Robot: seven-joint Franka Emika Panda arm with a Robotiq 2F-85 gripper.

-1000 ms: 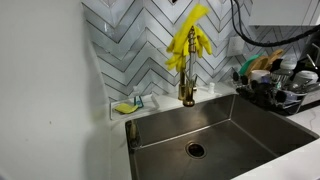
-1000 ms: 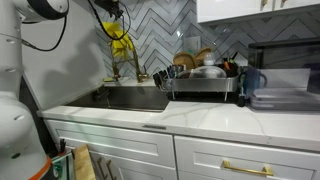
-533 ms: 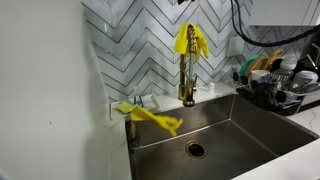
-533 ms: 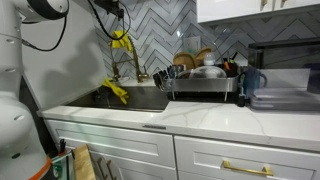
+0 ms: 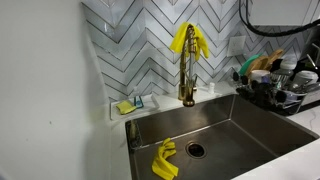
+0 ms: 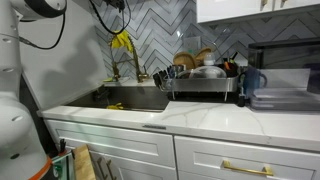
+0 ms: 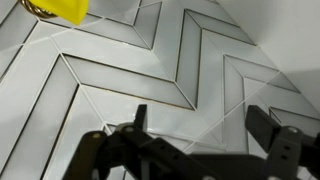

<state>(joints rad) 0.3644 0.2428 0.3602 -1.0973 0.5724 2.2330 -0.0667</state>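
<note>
**A:** Claw spread wide, gripping nothing, nose close to the tiles.

**B:** Two yellow gloves: upper glove draped over the one faucet, lower glove crumpled in the sink by the drain.

**A:** That drape looks loose. One nudge and it could slide off.

1. Herringbone tile wall: directly before the fingers, filling the wrist view.
2. Brass faucet: upright, below the fingers.
3. Steel sink with round drain: farther below the fingers.
4. Sponge tray: on the ledge, below the fingers and to one side.
5. Dish rack: loaded, on the counter, well apart from the fingers.
</note>
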